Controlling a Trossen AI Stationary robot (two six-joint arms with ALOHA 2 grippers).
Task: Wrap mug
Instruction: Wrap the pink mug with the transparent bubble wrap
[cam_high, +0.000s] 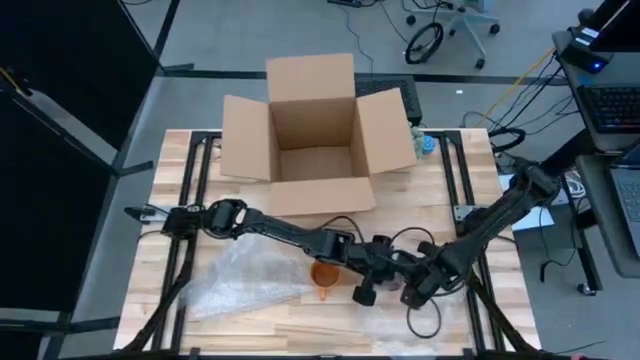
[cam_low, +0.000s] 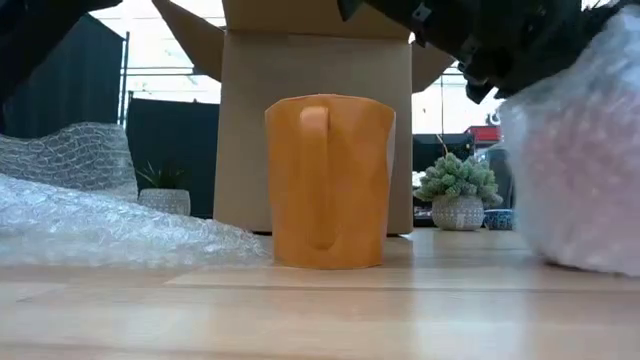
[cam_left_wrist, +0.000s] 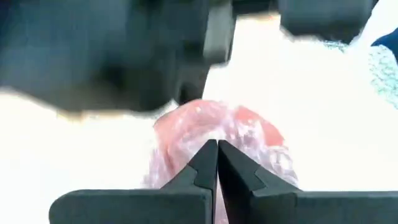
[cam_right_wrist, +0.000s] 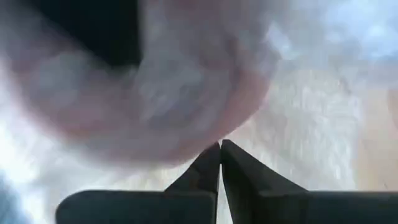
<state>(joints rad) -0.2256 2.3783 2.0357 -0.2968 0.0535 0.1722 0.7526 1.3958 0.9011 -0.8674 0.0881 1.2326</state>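
Mugs number two: one orange mug (cam_low: 328, 182), one wrapped mug (cam_left_wrist: 219, 142).

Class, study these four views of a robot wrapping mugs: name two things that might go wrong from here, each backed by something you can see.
1. Both grippers, left and right, pinch a bubble-wrapped bundle with only their fingertips; the slick film might slip free.
2. The bare orange mug stands close beside the crowded arms; a swing could topple it.
3. Loose bubble wrap lies under the left arm and might snag.
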